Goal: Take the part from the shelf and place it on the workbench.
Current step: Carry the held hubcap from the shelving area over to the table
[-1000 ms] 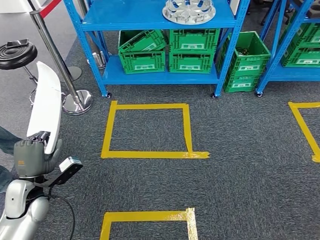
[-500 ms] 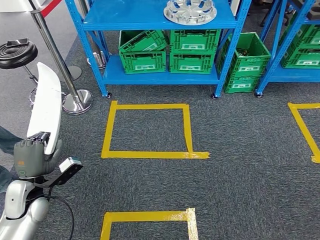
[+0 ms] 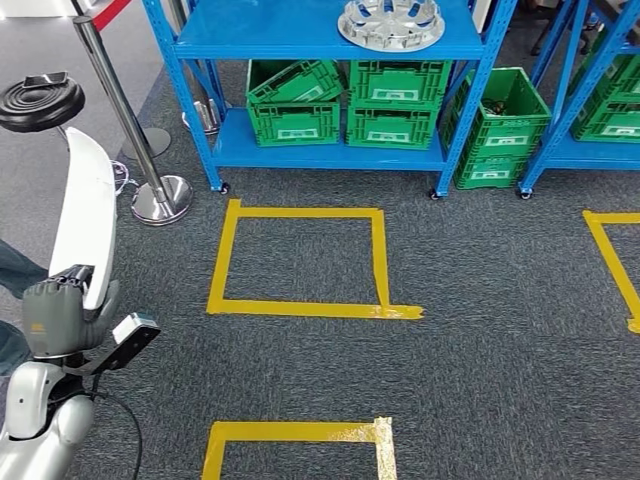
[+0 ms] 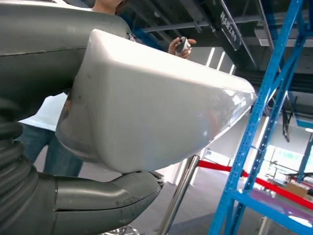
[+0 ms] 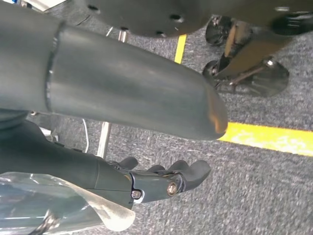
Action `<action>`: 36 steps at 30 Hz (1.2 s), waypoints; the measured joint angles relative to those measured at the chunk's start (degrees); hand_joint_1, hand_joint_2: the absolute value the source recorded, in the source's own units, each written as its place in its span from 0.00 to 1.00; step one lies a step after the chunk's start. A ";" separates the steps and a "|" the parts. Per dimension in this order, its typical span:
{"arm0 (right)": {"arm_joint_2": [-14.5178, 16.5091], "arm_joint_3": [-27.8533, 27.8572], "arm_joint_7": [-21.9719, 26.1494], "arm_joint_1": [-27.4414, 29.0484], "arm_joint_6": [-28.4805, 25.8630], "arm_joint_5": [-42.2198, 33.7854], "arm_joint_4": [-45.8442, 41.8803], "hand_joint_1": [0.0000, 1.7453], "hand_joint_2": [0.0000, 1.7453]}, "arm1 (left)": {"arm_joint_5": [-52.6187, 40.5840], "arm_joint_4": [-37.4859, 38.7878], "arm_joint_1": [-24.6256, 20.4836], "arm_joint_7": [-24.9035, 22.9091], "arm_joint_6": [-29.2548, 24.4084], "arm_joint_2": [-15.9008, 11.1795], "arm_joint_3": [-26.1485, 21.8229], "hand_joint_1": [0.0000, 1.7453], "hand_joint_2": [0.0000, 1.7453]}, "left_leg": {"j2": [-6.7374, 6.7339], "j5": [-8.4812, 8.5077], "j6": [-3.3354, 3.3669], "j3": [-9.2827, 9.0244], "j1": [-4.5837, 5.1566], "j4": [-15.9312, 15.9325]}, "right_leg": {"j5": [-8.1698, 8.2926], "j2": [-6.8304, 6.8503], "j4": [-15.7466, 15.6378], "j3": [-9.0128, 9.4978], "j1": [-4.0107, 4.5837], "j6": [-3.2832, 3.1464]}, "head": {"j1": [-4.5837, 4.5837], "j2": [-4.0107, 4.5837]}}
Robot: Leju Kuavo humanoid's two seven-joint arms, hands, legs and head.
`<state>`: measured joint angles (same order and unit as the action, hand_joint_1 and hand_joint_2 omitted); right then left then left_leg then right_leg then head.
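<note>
My left hand [image 3: 59,315] grips the lower end of a long, white, curved part [image 3: 89,215], which stands nearly upright at the far left of the head view. In the left wrist view the part's smooth white shell [image 4: 155,112] lies against the hand, with the grey thumb [image 4: 110,196] pressed on its underside. My right hand [image 5: 110,88] hangs over the grey carpet, thumb and dark fingers [image 5: 162,183] apart, holding nothing.
A blue shelf [image 3: 317,40] ahead carries a silver wheel cover [image 3: 390,22] and green crates [image 3: 294,105]. A chrome stanchion [image 3: 162,195] and a black stool [image 3: 41,100] stand at the left. Yellow tape squares [image 3: 302,260] mark the carpet. A person [image 4: 48,112] stands close by on the left.
The whole picture has shifted slightly right and down, so the camera has moved. The left hand keeps its hold on the white part.
</note>
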<state>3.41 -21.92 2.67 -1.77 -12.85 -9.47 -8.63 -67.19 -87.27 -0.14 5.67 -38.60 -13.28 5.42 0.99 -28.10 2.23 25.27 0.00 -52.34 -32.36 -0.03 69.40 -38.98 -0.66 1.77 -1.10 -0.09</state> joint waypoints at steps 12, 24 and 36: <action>0.24 -0.77 -1.41 0.36 -5.64 0.90 0.08 0.00 0.00 | 0.02 -0.06 1.39 -0.05 -0.22 -0.22 -1.10 1.00 1.00 | 3.31 -4.85 -4.48 3.61 -2.12 -7.79 | 3.51 -2.58 -7.47 3.55 -2.05 -0.16 | -0.16 0.00; 0.07 -1.08 -3.42 0.12 -8.42 0.83 0.09 0.00 0.00 | -0.41 -0.71 2.28 0.04 -0.25 -0.22 -2.87 1.00 1.00 | -6.06 0.76 0.70 9.44 2.78 -8.14 | 1.37 5.79 -8.77 6.86 0.32 -1.32 | -0.79 0.00; -0.85 -1.21 -3.62 0.06 -8.52 0.75 0.10 0.00 0.00 | -0.55 -1.02 2.71 0.11 -0.39 0.40 -2.94 1.00 1.00 | 3.61 1.50 -0.01 6.99 1.05 -5.48 | 4.00 -2.05 -4.97 2.02 -0.13 0.65 | -0.49 0.00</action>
<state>2.56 -23.13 -0.95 -1.71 -21.37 -8.72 -8.53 -67.73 -88.29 2.57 5.78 -38.99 -12.88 2.48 4.60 -26.60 2.22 32.26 1.04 -57.82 -28.36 -2.09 64.43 -36.96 -0.79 2.43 -1.59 -0.09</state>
